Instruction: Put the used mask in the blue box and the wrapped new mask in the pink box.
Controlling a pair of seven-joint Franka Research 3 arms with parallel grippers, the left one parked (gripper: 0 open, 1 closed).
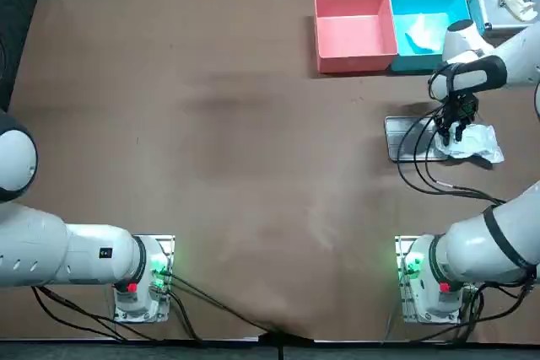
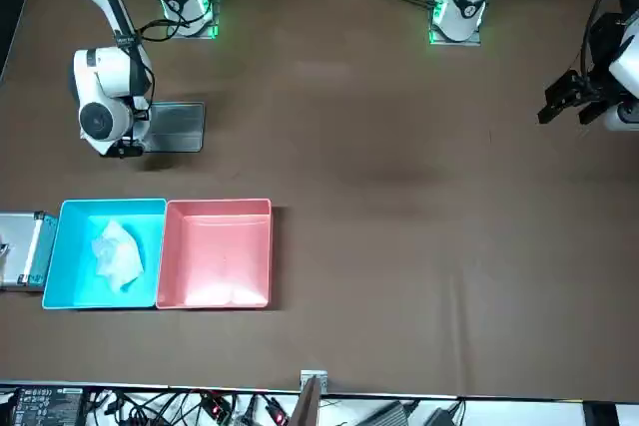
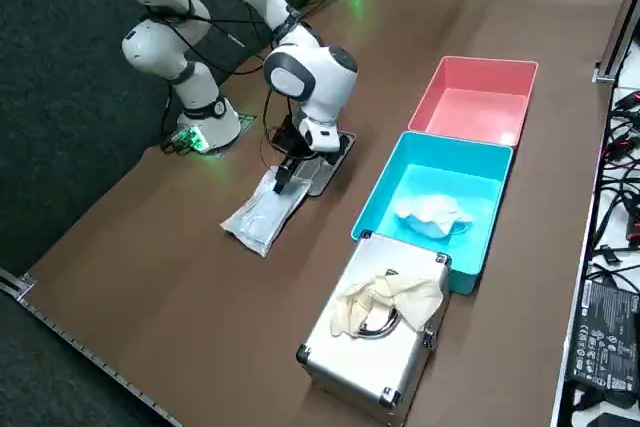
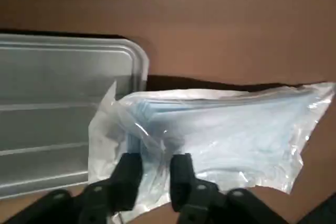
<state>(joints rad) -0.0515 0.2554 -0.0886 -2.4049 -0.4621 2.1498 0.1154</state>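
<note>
The wrapped new mask (image 1: 479,142) (image 3: 260,215) (image 4: 231,135), light blue in clear plastic, lies on the brown table with one end over the corner of a flat metal tray (image 1: 403,137) (image 4: 52,103). My right gripper (image 1: 456,130) (image 3: 286,175) (image 4: 156,170) is down at that end, its fingers still open over the wrapper's edge. The used mask (image 1: 422,34) (image 2: 118,251) (image 3: 432,215) lies crumpled inside the blue box (image 1: 460,4) (image 3: 400,179). The pink box (image 1: 354,35) (image 2: 220,251) (image 3: 470,107) beside it holds nothing. In the front view the arm hides the wrapped mask.
A silver metal case (image 1: 488,8) (image 3: 375,347) with a pale cloth on top stands just past the blue box, at the table's right edge. Black cables (image 1: 422,170) trail from the right arm over the table near the tray.
</note>
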